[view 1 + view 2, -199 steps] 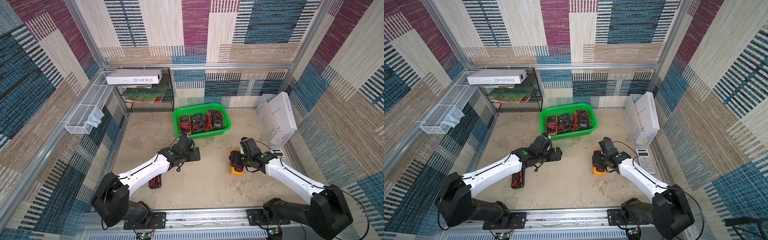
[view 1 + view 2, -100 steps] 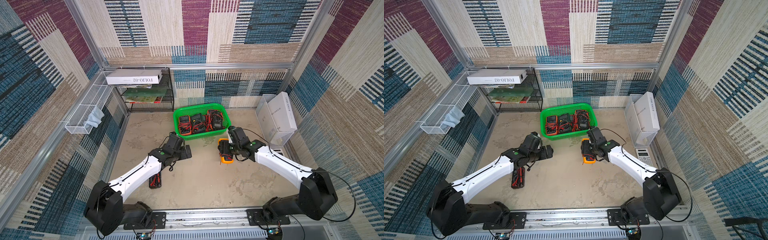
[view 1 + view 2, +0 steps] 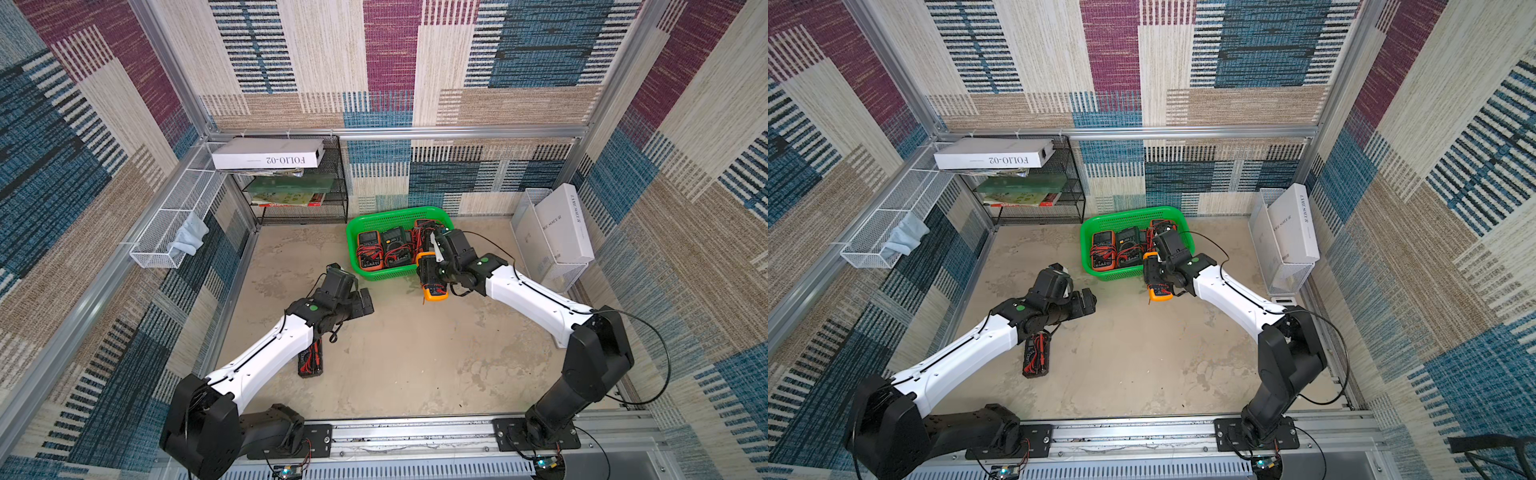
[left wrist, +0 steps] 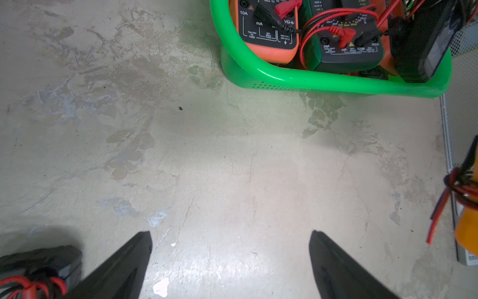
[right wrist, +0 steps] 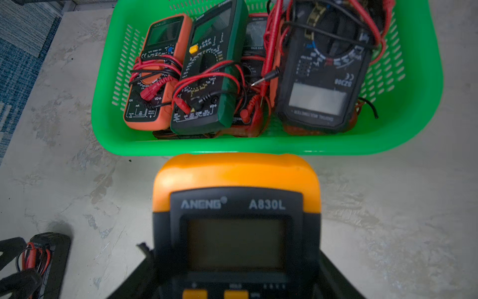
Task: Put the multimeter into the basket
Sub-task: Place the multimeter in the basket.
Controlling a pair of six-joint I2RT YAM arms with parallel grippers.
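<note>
**Left:** the left gripper point(image 4: 230, 234), jaws wide apart and empty, hovers over the mottled beige tabletop point(image 3: 415, 365). A black multimeter point(image 3: 311, 365) lies beneath its arm.

**Centre, rear:** the green basket point(image 3: 390, 212) holds several meters.

**Right:** the yellow-orange multimeter point(image 5: 236, 173) sits at the basket's near rim, clamped by its sides in the right gripper point(image 3: 430, 272).

Patterned woven panels enclose the cell.

The basket point(image 3: 386, 212) stands at the back of your counter point(image 3: 415, 353), with several meters point(image 3: 368, 245) in it. The multimeter point(image 3: 434, 291) hangs just before its near rim, to the right. Another meter point(image 3: 311, 368) lies front-left, partly under the left arm point(image 3: 266, 353). A rack point(image 3: 328, 208) fills the back-left corner.
</note>
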